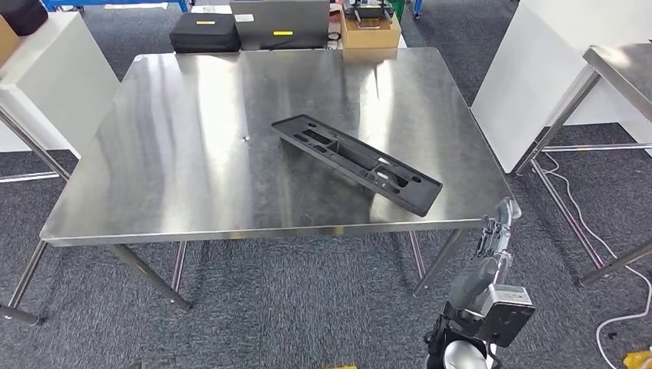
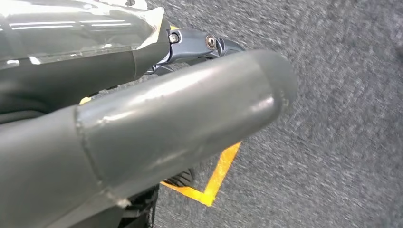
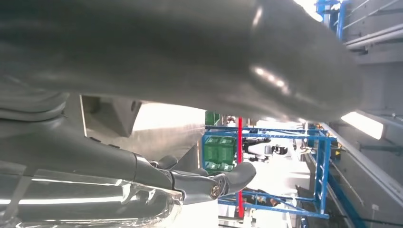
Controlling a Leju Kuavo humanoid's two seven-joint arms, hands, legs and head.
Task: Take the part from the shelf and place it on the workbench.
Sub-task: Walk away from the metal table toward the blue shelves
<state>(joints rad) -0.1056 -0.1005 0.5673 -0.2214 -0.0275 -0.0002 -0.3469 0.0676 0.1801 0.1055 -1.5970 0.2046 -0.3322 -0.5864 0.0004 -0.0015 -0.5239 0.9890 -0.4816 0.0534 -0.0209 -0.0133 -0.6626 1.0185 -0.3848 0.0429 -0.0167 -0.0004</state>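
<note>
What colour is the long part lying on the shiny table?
Black part, clearest in the head view.

A stainless steel bench (image 1: 192, 154) on slanted metal legs stands on grey carpet (image 1: 307, 307), its brushed top throwing back soft overhead light. Behind its far edge sit a black case (image 1: 204, 33), a grey case (image 1: 281, 23) and a cardboard box (image 1: 370, 34), with white cabinets (image 1: 54, 77) to the left and a white panel (image 1: 538, 69) to the right, beside a second steel table (image 1: 623, 69) with a white cable (image 1: 584, 223) trailing under it. Yellow floor tape (image 2: 216, 178) marks the carpet, and blue racking (image 3: 313, 171) holding green crates (image 3: 218, 152) stands in a bright hall.
</note>
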